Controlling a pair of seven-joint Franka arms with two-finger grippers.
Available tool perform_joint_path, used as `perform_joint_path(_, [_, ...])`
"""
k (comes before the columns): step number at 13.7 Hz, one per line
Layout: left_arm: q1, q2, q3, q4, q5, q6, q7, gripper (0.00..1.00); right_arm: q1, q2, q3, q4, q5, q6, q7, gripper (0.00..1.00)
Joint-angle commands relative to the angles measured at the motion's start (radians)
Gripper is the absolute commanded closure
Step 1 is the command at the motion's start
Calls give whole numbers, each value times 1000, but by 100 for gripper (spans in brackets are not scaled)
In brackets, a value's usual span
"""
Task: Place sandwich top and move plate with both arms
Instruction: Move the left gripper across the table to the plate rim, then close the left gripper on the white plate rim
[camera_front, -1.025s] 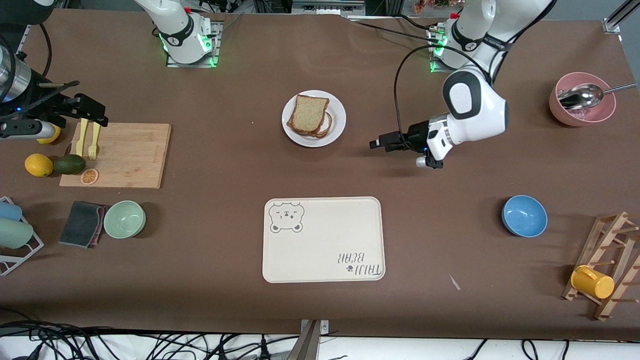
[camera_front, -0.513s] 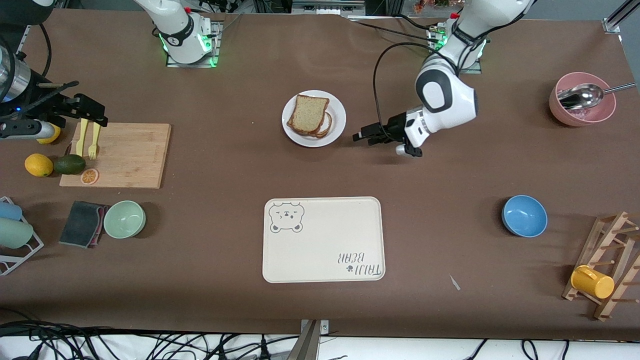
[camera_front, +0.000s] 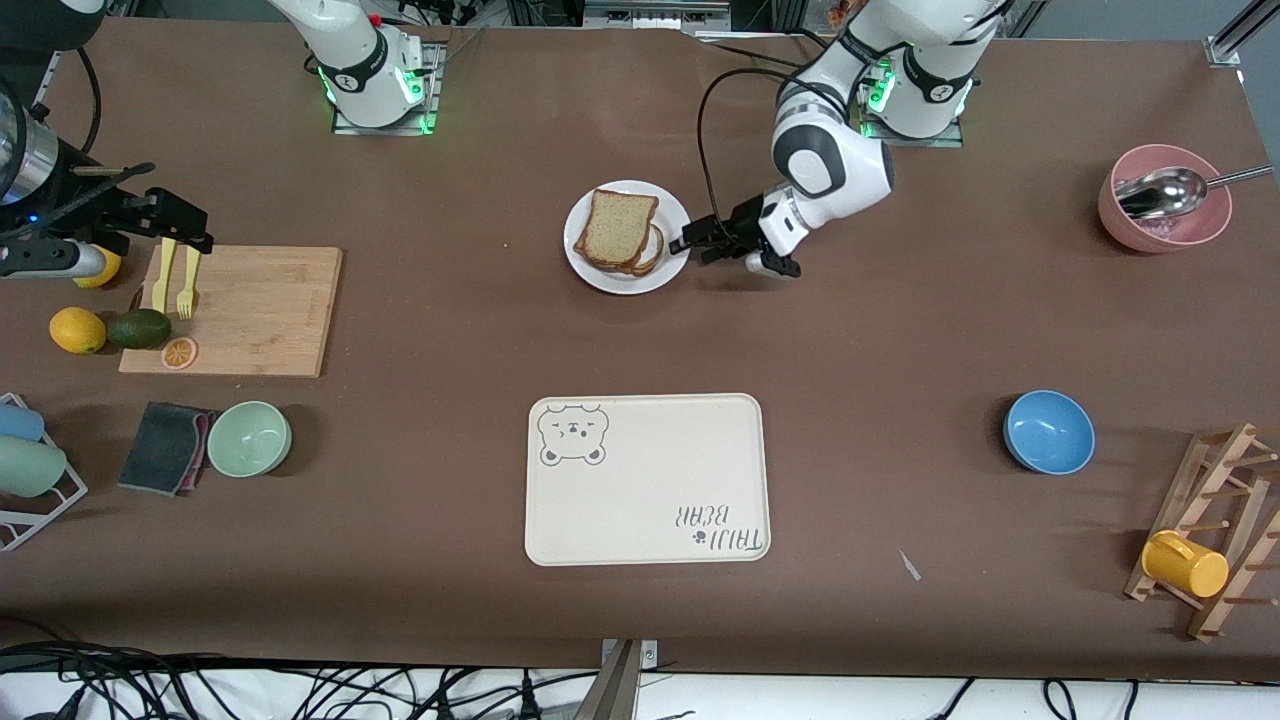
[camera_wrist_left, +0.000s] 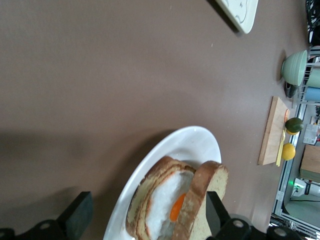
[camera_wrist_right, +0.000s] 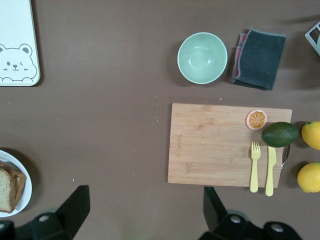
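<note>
Front view high overhead; wrists closer; all share plate (camera_front: 672, 216).

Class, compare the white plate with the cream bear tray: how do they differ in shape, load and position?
The plate is round; the tray is rectangular with rounded corners. The plate carries a sandwich; the tray carries nothing. The plate is plain white; the tray is cream with a printed bear and lettering. The tray lies nearer the front camera than the plate. Both lie flat on the brown table.

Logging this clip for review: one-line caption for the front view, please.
Open left gripper reaches the round white plate's rim, speckled tan bread slice already atop the sandwich; open right gripper hangs over the wooden cutting board.
</note>
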Motion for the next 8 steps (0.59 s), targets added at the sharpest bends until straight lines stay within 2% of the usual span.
perform_joint_path(1, [-21,22,3,6,-85,26,94,0,-14,-20,-3,-17,7,5,-8,0])
perform_joint_path(4, [-20,49,2,6,-185,26,229,1,-17,-13,-6,-5,11,35,-6,0])
perform_joint_path(6, [-20,52,2,6,-196,26,239,11,-16,-14,-4,-4,11,28,-6,0])
perform_joint_path(8, [-21,52,2,6,-196,26,239,15,-16,-11,-3,-4,11,26,-8,0])
